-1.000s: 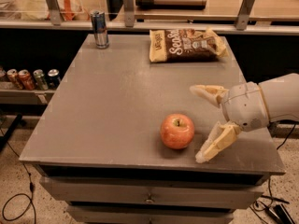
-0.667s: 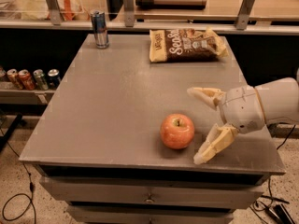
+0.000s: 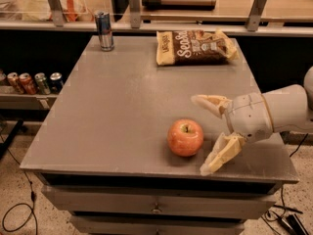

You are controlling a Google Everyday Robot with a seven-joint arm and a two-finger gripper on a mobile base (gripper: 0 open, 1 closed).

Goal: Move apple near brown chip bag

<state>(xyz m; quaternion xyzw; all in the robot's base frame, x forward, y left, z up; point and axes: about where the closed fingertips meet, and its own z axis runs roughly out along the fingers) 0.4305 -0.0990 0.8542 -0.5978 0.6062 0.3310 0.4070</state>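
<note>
The red-orange apple [image 3: 185, 137] sits on the grey table [image 3: 122, 111] near its front edge, right of centre. My gripper [image 3: 201, 134] reaches in from the right, just right of the apple, open, with one tan finger [image 3: 209, 103] behind and one finger [image 3: 221, 154] in front; neither touches the apple. The brown chip bag [image 3: 194, 46] lies flat at the table's back edge, far behind the apple.
A slim silver-blue can [image 3: 103, 30] stands at the back left corner. Several soda cans [image 3: 30, 82] sit on a low shelf to the left. A wooden counter with metal posts [image 3: 134, 5] runs behind the table. Cables lie on the floor.
My gripper has shifted a little to the left, closer to the apple. The apple and the chip bag have not moved.
</note>
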